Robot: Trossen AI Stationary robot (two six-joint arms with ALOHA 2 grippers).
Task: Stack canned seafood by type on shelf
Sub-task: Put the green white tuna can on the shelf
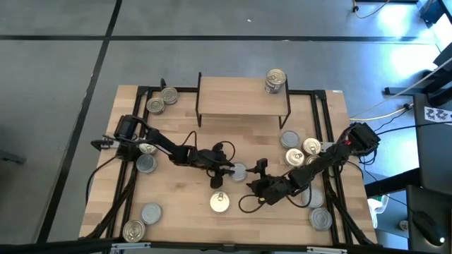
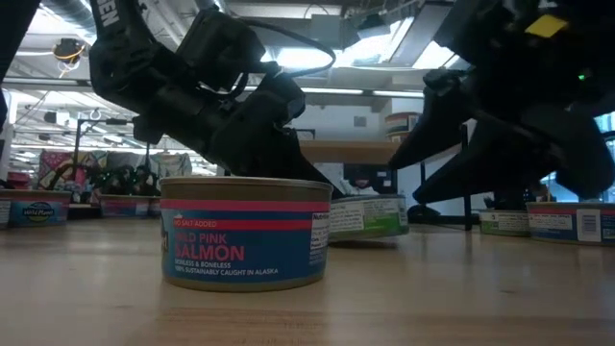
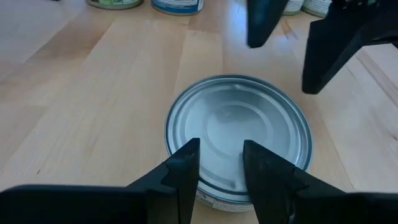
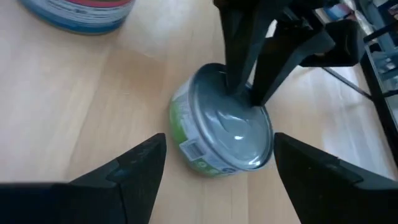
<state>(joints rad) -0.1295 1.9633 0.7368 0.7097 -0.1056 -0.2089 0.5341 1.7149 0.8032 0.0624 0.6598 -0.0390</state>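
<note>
A tin with a silver-grey top and green label (image 1: 239,171) stands on the table in front of the shelf (image 1: 244,97), between the two grippers. My left gripper (image 1: 230,168) comes at it from the table's left, fingers narrowly open, tips down on the tin's top (image 3: 239,127). My right gripper (image 4: 219,142) is wide open, above the tin's top from the right; its fingers stand clear of it. A pink-label salmon tin (image 2: 245,235) rests nearer, on its base. Two stacked tins (image 1: 275,80) stand on the shelf's right end. My left gripper has both fingertips (image 4: 239,84) set down on the silver top of the tin (image 4: 231,121), near the rim on its own side. It slants down from the table's left. The tin is not between the fingers, and it sits on the table on its base.
Loose tins lie around: two by the shelf's left leg (image 1: 162,101), two at the left (image 1: 146,159), two near-left (image 1: 143,220), a cluster at the right (image 1: 296,145) and one near-right (image 1: 320,218). Black frame rails (image 1: 326,120) run along the table's sides.
</note>
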